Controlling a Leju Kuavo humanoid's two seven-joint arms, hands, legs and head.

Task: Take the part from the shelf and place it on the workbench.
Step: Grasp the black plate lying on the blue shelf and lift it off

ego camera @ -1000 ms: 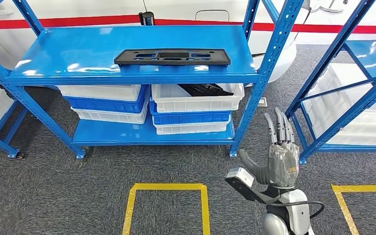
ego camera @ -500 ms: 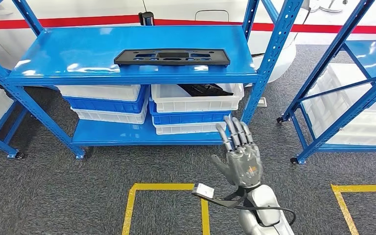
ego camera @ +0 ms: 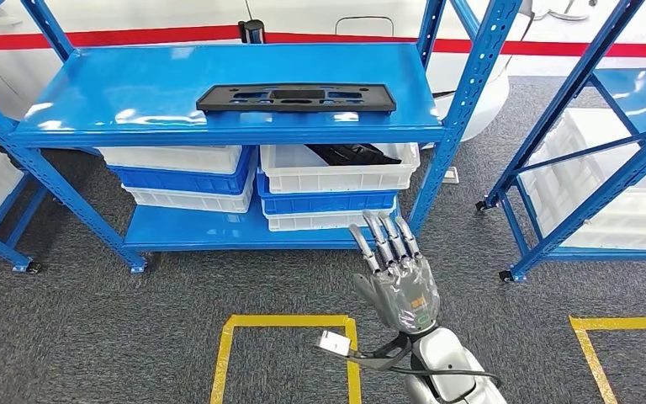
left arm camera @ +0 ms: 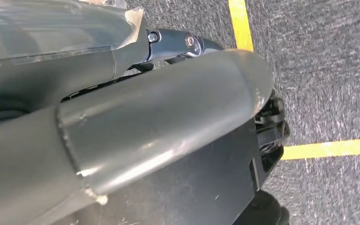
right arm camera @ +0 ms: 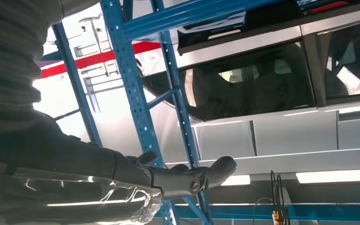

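Note:
A long flat black plastic part [ego camera: 296, 98] with cut-outs lies on the top board of the blue shelf [ego camera: 118, 97], near its front edge. My right hand [ego camera: 397, 273] is raised in front of the shelf's lower levels, well below the part, fingers straight and spread, holding nothing. In the right wrist view the index finger stretches out past a blue upright [right arm camera: 136, 103]. The left wrist view looks down at grey carpet [left arm camera: 318, 70] with yellow tape.
White and blue bins [ego camera: 336, 181] are stacked under the top board; one holds dark parts. A second blue rack [ego camera: 606, 151] stands to the right. Yellow tape squares [ego camera: 286, 321] mark the grey carpet in front. A white vehicle with a red stripe stands behind.
My right hand has moved left from beside the right-hand rack to in front of the shelf's lower bins, turning its back toward the camera. The part has not moved.

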